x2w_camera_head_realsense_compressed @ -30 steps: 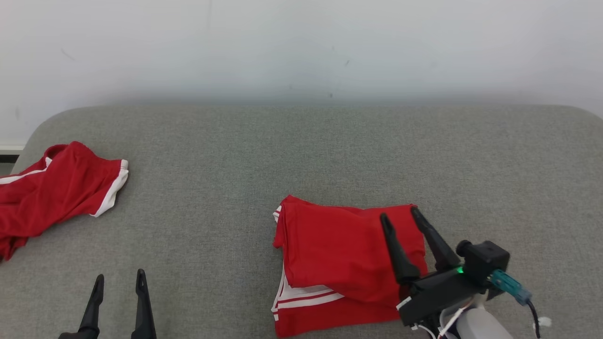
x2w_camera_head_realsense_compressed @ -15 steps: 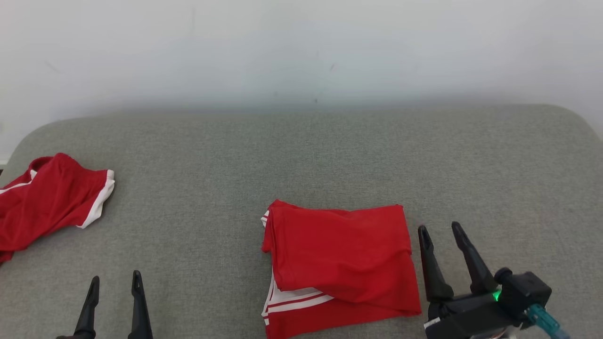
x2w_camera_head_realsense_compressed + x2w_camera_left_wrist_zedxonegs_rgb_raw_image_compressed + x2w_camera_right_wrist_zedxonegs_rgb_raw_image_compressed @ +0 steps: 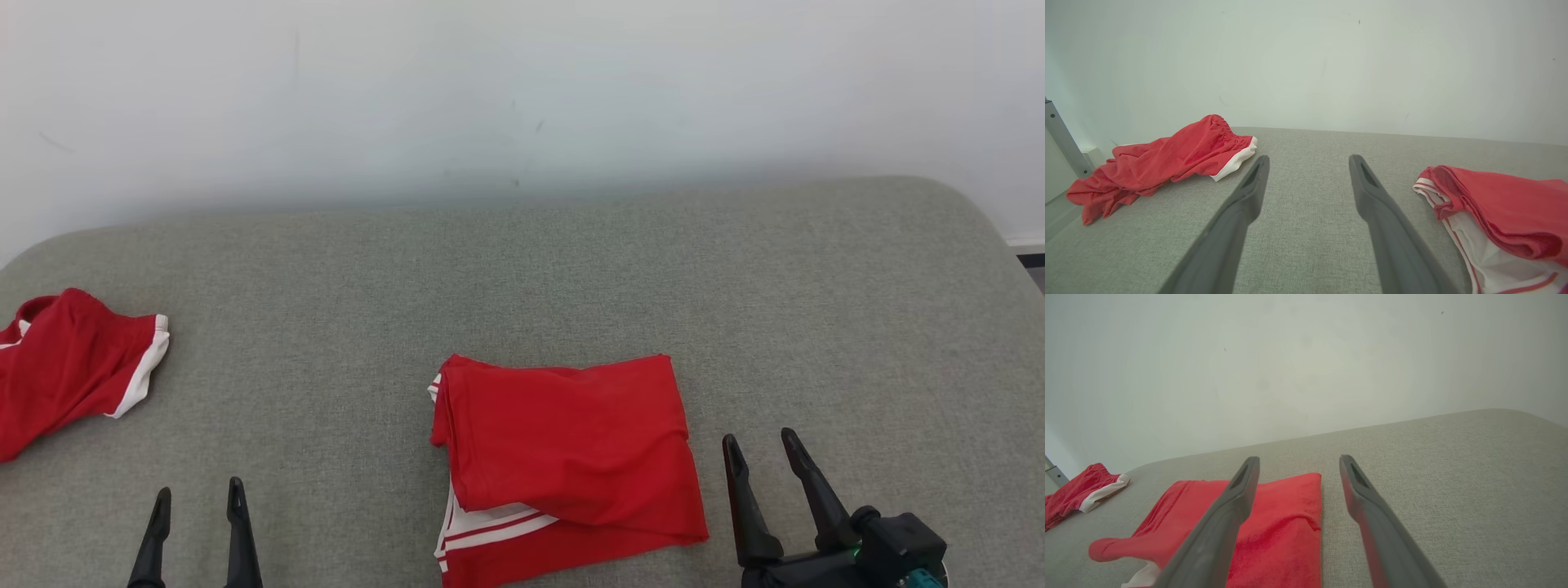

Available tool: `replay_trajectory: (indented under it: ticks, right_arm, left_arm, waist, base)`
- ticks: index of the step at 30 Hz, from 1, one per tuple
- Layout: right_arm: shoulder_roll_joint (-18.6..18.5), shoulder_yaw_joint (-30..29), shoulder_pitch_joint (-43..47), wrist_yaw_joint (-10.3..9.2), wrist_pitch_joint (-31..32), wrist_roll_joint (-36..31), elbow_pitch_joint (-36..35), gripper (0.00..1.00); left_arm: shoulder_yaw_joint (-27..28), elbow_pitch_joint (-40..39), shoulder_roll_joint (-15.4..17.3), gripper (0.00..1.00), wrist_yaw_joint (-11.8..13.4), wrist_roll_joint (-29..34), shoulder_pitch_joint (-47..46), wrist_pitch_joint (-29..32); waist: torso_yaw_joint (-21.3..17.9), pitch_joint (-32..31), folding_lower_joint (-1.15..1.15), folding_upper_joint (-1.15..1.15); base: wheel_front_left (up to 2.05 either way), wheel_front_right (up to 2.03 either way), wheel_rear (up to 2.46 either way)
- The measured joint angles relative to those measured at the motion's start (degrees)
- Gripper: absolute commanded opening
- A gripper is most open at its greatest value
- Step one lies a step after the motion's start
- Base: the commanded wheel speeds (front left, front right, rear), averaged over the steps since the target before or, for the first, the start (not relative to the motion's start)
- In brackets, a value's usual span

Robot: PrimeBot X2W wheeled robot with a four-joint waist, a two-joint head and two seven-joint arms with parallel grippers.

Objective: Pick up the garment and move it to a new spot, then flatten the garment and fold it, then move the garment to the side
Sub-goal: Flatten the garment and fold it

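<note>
The garment (image 3: 563,457) is a red piece with white stripes, folded into a rough rectangle on the grey cushion near its front middle; it also lies at the right in the left wrist view (image 3: 1502,212) and low left in the right wrist view (image 3: 1274,531). My right gripper (image 3: 759,447) stands open just right of the garment, apart from it, nothing between its fingers (image 3: 1296,461). My left gripper (image 3: 197,494) is open at the lower left over bare cushion, well left of the garment (image 3: 1308,159).
A second red garment with white trim (image 3: 73,367) lies crumpled at the cushion's left edge (image 3: 1159,163) (image 3: 1081,492). The grey cushion (image 3: 571,269) runs back to a white wall; its rounded right corner (image 3: 980,220) is at the far back. Bare cushion lies behind and right of the folded piece.
My right gripper has drawn back off the folded garment's right edge to the cushion beside it, still open. The head camera has turned right, so the scene slid left. The left gripper has not moved.
</note>
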Motion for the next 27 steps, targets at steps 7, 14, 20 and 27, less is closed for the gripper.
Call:
replay_trajectory:
  ticks: [7, 14, 20, 27]
  right_arm:
    - [0.51, -0.22, 0.71, 0.00, 0.00, -1.01, 1.01, 1.00]
    - [0.92, -0.05, 0.61, 0.00, 0.00, -1.02, 1.43, 1.00]
    - [0.89, 0.43, 0.04, 0.00, 0.00, -1.07, 1.80, 1.00]
    - [0.79, 0.51, -0.38, 0.00, 0.00, -1.07, 1.90, 1.00]
  left_arm:
    - [-0.13, 0.10, 0.00, 1.00, 0.00, 0.00, 0.07, 0.00]
    - [-3.94, 2.09, 0.02, 1.00, -1.11, -0.26, -0.01, 0.01]
    - [-12.85, 5.12, 0.21, 1.00, -2.09, 0.45, -1.85, 0.00]
    - [-22.31, 7.42, 1.85, 1.00, -2.38, -0.54, -3.59, 0.01]
  waist:
    - [-0.39, -0.07, 0.00, 0.00]
    - [-0.86, 0.10, 0.00, 0.00]
    - [-1.64, 0.44, 0.00, 0.00]
    - [-3.39, 0.99, 0.00, 0.00]
  base:
    - [0.00, 0.00, 0.00]
    - [0.00, 0.00, 0.00]
    - [0.00, 0.00, 0.00]
    - [0.00, 0.00, 0.00]
